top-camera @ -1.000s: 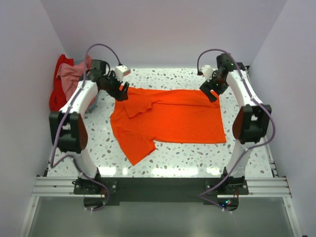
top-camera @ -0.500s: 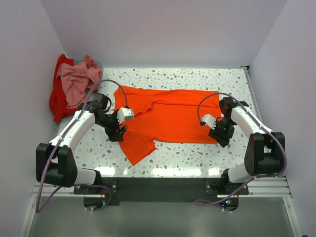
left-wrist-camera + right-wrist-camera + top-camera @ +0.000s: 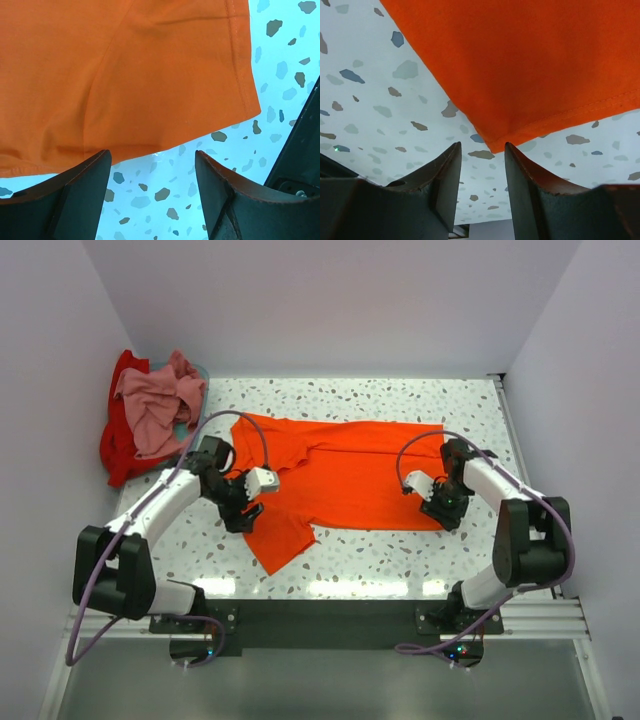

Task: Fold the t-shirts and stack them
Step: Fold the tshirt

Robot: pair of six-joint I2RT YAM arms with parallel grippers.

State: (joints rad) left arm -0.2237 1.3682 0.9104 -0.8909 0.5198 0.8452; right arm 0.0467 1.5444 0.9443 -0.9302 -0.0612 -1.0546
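The bright orange t-shirt (image 3: 345,475) lies spread flat on the speckled table, one sleeve pointing to the near left. My left gripper (image 3: 241,517) is open and empty at the shirt's left side, by the sleeve. In the left wrist view the gripper (image 3: 152,165) is over bare table with the shirt's edge (image 3: 150,100) just beyond the fingertips. My right gripper (image 3: 446,512) is open and empty at the shirt's near right corner. In the right wrist view that corner (image 3: 496,142) lies just ahead of the open gripper (image 3: 482,150). The dusty pink shirt (image 3: 155,405) lies crumpled on the red shirt (image 3: 118,445) at the far left.
The pink and red shirts are heaped over a bluish container rim (image 3: 198,371) at the table's far left corner. White walls close in the table on three sides. A bare strip of speckled table (image 3: 380,555) runs along the near edge.
Both arms have come from the shirt's far edge to its near side. In the last half second the left gripper shifted right toward the sleeve and the right one edged toward the corner.
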